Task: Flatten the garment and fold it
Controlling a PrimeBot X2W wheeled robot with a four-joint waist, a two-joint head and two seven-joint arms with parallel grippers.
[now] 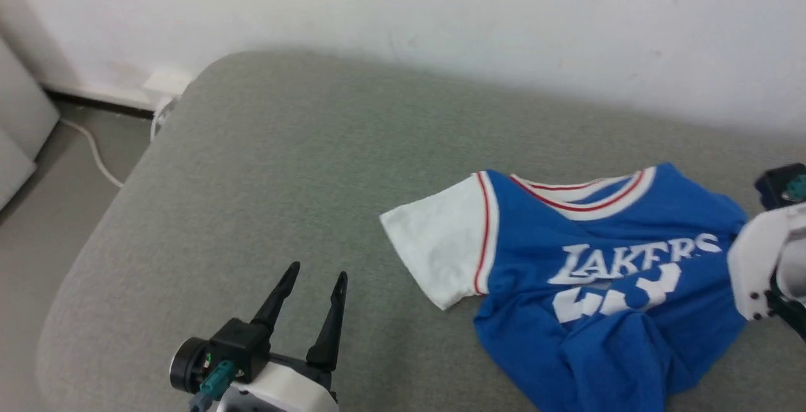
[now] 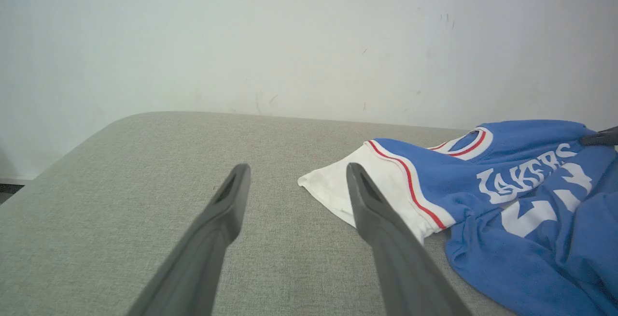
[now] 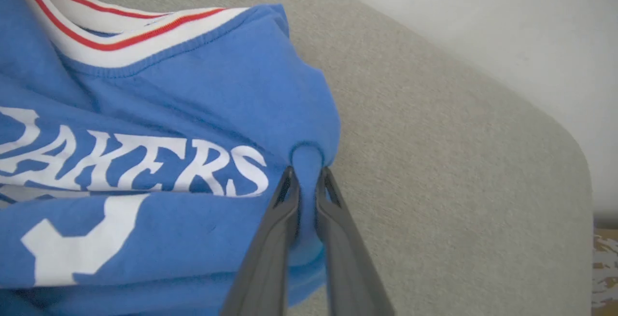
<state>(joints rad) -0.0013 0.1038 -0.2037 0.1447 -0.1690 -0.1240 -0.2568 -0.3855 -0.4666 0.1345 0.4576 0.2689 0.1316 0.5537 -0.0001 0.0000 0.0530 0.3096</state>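
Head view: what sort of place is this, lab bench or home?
Likely an indoor room, home-like or a mock-up, not a bench: the jersey lies on a grey fabric cushion like a sofa or bed, against a white wall, with a white cable trailing on the floor.

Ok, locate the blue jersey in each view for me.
Head view: royal-blue, white-sleeved fabric jersey lower right, on grey cushion.
Left wrist view: right side, beyond the open left gripper.
Right wrist view: left half, fold pinched in the right gripper.
Shared landmark: white LAKERS lettering.
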